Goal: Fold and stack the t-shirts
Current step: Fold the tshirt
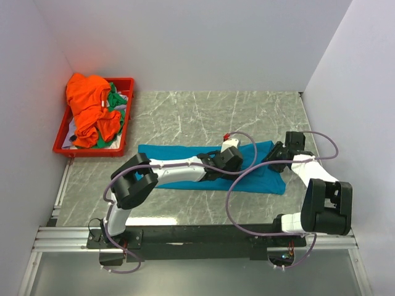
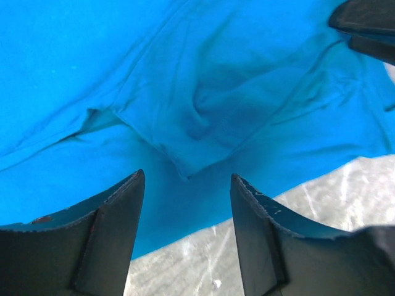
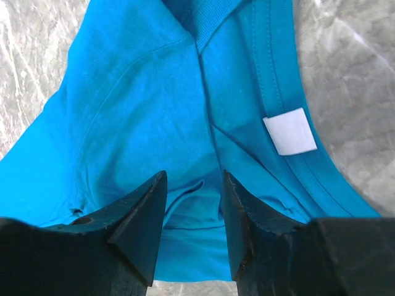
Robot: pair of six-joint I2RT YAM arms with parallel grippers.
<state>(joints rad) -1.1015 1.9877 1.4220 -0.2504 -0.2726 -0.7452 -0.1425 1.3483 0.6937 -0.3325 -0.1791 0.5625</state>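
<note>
left end effector (image 2: 187, 180) gaping over teal t-shirt (image 2: 203, 92) (rumpled, on table (image 2: 321, 213))

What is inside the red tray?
An orange t-shirt heaped on top, a green t-shirt peeking out beside it. Some white cloth shows beneath the heap.

Left gripper (image 2: 187, 174) wide, right gripper (image 3: 193, 172) parted (narrower)

High fixed view over whole table (image 1: 185, 117), both wrist views close above same teal t-shirt (image 1: 166, 152)
</note>
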